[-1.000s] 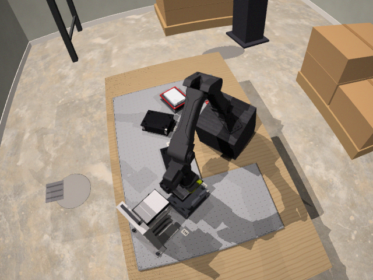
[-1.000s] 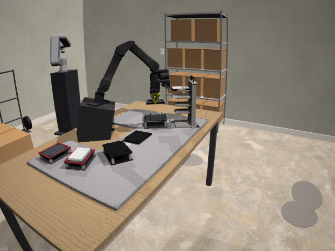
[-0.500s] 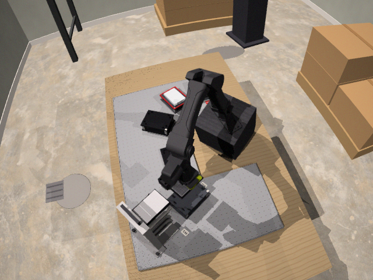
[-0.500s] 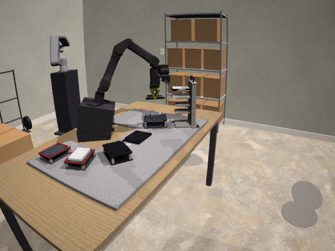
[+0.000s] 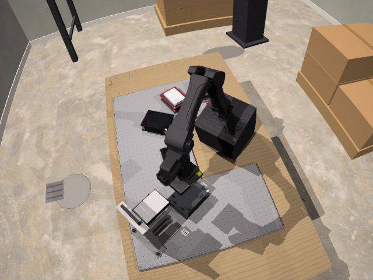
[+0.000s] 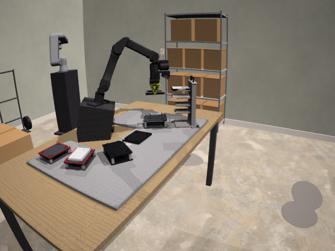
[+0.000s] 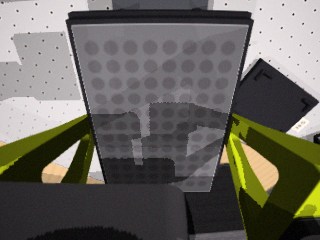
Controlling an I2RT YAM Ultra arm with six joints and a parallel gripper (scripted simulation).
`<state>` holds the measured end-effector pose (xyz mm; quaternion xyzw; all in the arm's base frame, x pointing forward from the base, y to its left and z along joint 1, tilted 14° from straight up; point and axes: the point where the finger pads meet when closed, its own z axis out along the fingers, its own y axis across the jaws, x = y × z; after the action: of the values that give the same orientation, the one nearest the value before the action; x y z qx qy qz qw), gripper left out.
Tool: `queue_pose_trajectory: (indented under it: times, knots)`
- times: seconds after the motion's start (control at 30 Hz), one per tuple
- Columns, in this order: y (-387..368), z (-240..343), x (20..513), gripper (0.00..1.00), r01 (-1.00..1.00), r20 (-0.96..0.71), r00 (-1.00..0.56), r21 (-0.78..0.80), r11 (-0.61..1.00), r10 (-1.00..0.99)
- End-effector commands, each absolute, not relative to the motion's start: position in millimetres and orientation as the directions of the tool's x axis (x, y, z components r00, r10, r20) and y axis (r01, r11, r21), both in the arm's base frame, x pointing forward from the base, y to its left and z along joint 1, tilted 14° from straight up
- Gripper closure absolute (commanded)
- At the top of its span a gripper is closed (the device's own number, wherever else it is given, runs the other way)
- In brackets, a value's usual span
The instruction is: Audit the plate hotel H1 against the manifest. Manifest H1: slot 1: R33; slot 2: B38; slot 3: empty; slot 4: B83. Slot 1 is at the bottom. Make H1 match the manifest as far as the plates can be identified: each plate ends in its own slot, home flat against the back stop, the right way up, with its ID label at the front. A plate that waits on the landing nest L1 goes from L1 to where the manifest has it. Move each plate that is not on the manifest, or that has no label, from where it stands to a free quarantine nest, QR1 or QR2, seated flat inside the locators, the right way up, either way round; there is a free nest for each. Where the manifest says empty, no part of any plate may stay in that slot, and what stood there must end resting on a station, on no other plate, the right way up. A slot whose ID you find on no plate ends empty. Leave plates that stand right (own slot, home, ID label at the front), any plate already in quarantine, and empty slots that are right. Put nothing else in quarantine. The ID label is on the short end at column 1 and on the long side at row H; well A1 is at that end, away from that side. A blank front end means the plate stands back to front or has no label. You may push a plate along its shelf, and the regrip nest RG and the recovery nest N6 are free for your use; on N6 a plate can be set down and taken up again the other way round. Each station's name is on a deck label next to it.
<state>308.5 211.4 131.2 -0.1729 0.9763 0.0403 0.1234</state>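
My gripper [image 6: 154, 90] [image 7: 159, 120] [image 5: 184, 184] is shut on a dark-framed well plate [image 7: 160, 95] [image 6: 152, 93] across its width. It holds the plate level in the air, well above the black landing nest [image 6: 154, 120] [image 5: 190, 202]. The plate hotel H1 [image 6: 192, 102] [image 5: 139, 223] stands just beside the nest. A plate with a pale top [image 5: 150, 206] [image 6: 180, 88] lies on the hotel's top shelf. What lies on the lower shelves is too small to tell.
Two red-rimmed quarantine nests stand at the far end of the mat: one [image 6: 54, 151] bare, one bearing a white plate [image 6: 79, 154] [image 5: 173, 95]. A raised black nest [image 6: 117, 151] [image 5: 156, 122] and a flat black pad [image 6: 137, 136] lie between them and my gripper. The arm's black base block [image 6: 94, 121] stands beside them.
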Motion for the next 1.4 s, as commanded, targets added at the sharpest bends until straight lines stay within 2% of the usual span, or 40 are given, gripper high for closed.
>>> queue_pose_trajectory:
  times: [0.0,1.13,1.37]
  knots:
    - [197,134,302,0.14,-0.305,-0.234,-0.929,0.043,0.951,-0.287]
    - [106,132,338,0.14,0.17,-0.203,-0.958,0.16,0.972,0.201]
    - [91,128,347,0.14,0.161,-0.194,-0.962,0.153,0.975,0.189]
